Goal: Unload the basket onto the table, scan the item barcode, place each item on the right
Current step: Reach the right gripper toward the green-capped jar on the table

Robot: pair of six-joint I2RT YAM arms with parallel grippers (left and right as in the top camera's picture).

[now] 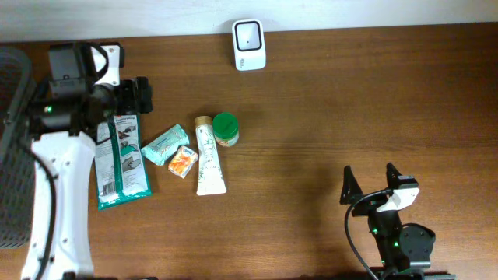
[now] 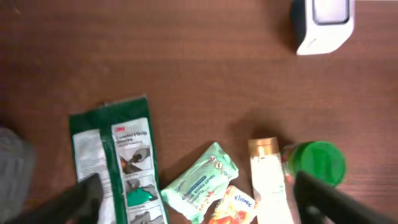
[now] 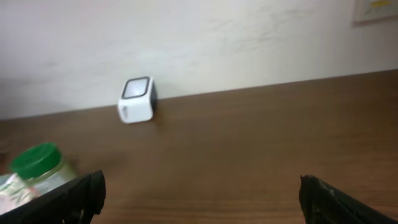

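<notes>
My left gripper [image 1: 134, 96]: jaws apart, empty, upper left, over the top end of the green 3M glove pack [image 1: 120, 163] | my right gripper [image 1: 369, 183]: jaws apart, empty, lower right | wipes packet [image 1: 165, 145], tube [image 1: 208, 159], green-lidded jar [image 1: 226, 129]: left of centre | white barcode scanner [image 1: 249, 44]: top centre

Green glove pack [image 1: 120, 161] flat; white scanner [image 1: 249, 44] upright.

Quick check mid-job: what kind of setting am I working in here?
Probably a mock checkout station on a wooden table: a white barcode scanner at the back, small packaged goods such as a green-lidded jar and a tube, and a dark basket.
</notes>
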